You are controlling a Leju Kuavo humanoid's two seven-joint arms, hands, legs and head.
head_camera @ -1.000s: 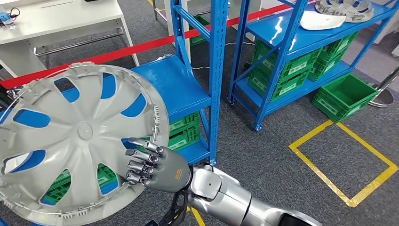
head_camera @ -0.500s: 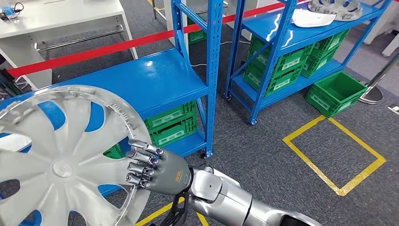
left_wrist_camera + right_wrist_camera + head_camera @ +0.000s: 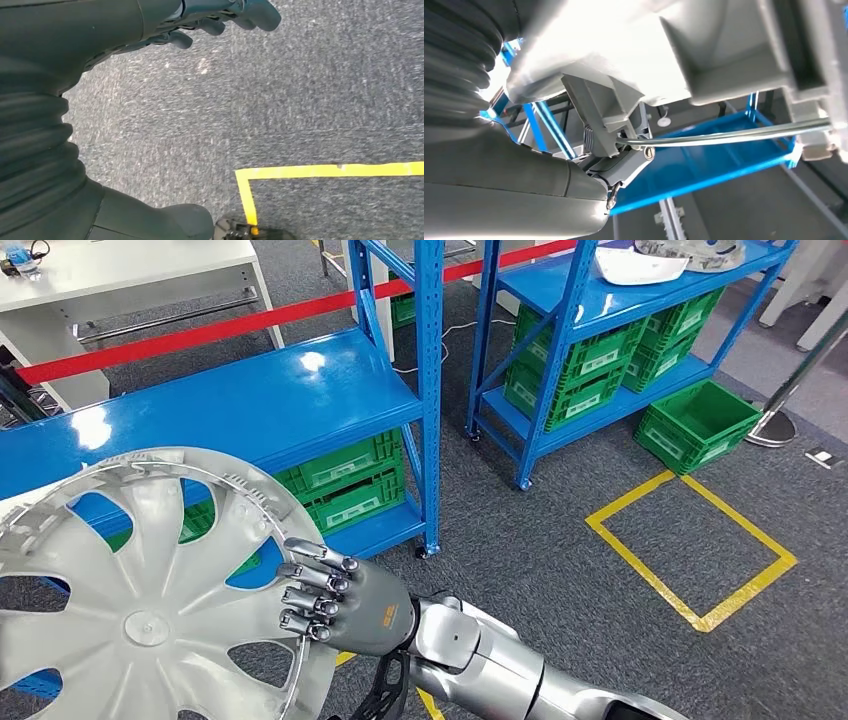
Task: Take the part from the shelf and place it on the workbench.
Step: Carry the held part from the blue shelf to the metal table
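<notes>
— One part in hand: silver wheel cover [image 3: 150, 600], gripping at its near-right rim with right hand [image 3: 335, 598], fingers [image 3: 305, 595] curling over the edge.

— Lying which way from the hand?

— Spreading out to the left of the right hand, disc face tilting up toward the head camera, clear of the blue shelf [image 3: 250, 405] and hanging out in front of it over the grey floor [image 3: 560, 560]. No long axis to speak of, being round; gripping one edge only, so probably leaning on the wrist.

— Left hand?

— Left hand [image 3: 220, 17] hanging low over the floor, holding nothing, fingers loosely curled; spread or closed, cannot tell.

— Workbench?

— Possibly the white table [image 3: 130, 280] at far left, beyond the red tape [image 3: 200, 330]. Judging transport under way, placing not yet begun.
</notes>
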